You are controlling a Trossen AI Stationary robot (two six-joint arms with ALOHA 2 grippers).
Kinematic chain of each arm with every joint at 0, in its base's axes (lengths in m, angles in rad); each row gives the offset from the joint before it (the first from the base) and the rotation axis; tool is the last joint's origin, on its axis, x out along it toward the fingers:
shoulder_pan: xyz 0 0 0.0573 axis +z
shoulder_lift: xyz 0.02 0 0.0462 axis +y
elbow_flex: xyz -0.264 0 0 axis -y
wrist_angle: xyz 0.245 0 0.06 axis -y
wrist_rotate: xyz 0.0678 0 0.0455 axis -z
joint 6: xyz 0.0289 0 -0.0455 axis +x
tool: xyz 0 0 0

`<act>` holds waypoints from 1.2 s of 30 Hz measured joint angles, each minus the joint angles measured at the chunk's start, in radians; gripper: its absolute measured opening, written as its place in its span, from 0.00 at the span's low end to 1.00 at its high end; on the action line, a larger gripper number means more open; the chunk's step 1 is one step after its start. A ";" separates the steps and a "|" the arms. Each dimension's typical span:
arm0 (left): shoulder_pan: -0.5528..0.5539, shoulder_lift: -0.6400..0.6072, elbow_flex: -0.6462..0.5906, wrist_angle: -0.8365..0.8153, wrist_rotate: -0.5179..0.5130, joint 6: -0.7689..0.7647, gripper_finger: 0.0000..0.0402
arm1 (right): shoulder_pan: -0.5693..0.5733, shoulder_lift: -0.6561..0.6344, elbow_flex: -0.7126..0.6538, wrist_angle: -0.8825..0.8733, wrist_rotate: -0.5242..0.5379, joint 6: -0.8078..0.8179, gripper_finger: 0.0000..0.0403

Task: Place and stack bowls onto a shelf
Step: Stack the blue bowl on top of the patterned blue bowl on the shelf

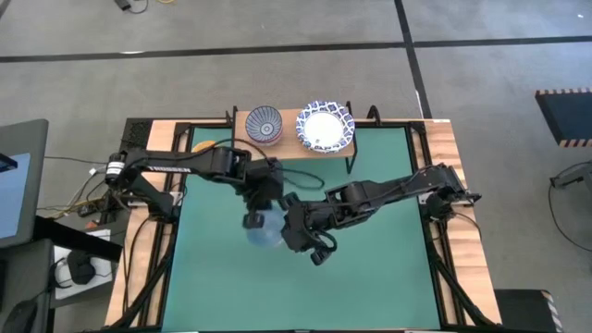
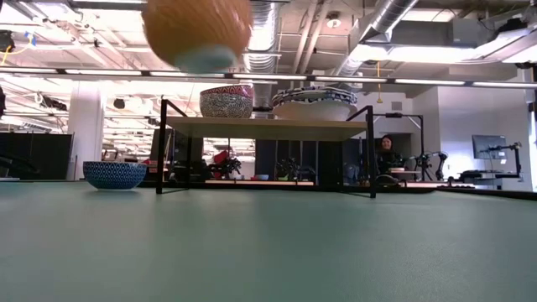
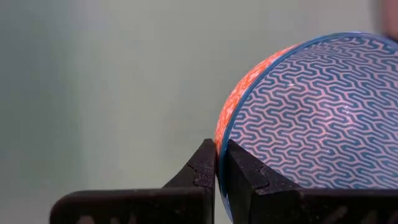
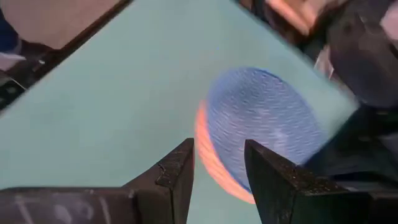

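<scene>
Clamped on an orange bowl's rim, left gripper; right gripper parted near it, mid-frame above green table. Shelf upper centre; open-plan room behind.

Orange bowl perhaps edge-cropped, blurred

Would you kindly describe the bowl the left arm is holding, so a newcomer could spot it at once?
Start at the green table; above its middle, the left pincer is shut on the rim of a lifted bowl. Unlike the bowls on the wooden shelf, it is orange outside, with a blue wavy pattern inside.
</scene>
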 joint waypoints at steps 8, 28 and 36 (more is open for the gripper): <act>0.044 0.000 -0.182 0.068 -0.101 -0.230 0.00 | 0.011 0.000 -0.125 -0.153 0.007 0.308 0.41; -0.016 -0.016 -0.667 0.675 -0.144 -0.585 0.03 | 0.116 -0.001 -0.456 0.083 0.296 1.103 0.41; -0.025 -0.016 -0.671 0.663 -0.092 -0.463 0.23 | 0.091 -0.001 -0.482 0.181 0.312 1.140 0.41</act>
